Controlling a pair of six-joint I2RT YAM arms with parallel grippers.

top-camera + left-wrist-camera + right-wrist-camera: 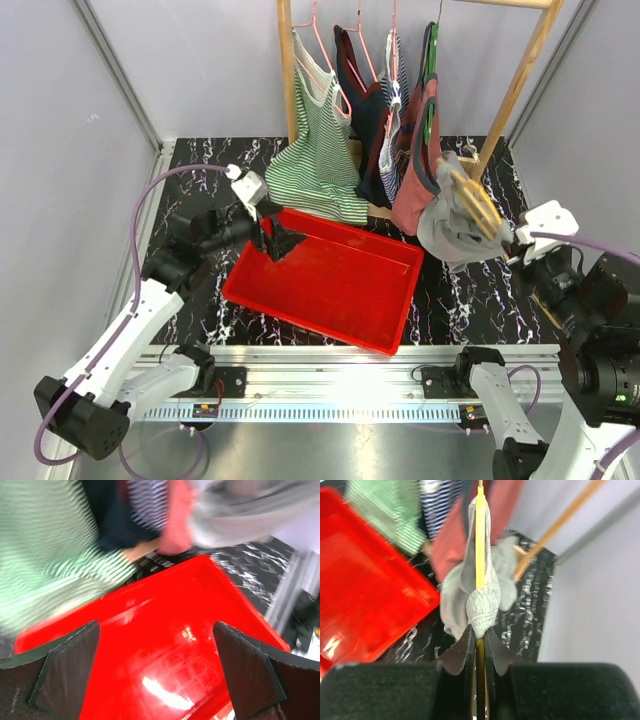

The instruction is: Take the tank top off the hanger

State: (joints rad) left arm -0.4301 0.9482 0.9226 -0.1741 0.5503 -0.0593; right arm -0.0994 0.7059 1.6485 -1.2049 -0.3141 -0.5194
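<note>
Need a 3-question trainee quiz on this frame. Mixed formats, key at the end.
1. True or false: the grey tank top lies in the red tray.
2. The right gripper is shut on:
A. the red tray's rim
B. the yellow hanger that carries the grey tank top
C. nothing
3. Fill in: the left gripper hovers over the red tray with its jaws ___.

Key: 1 false; 2 B; 3 open
</note>
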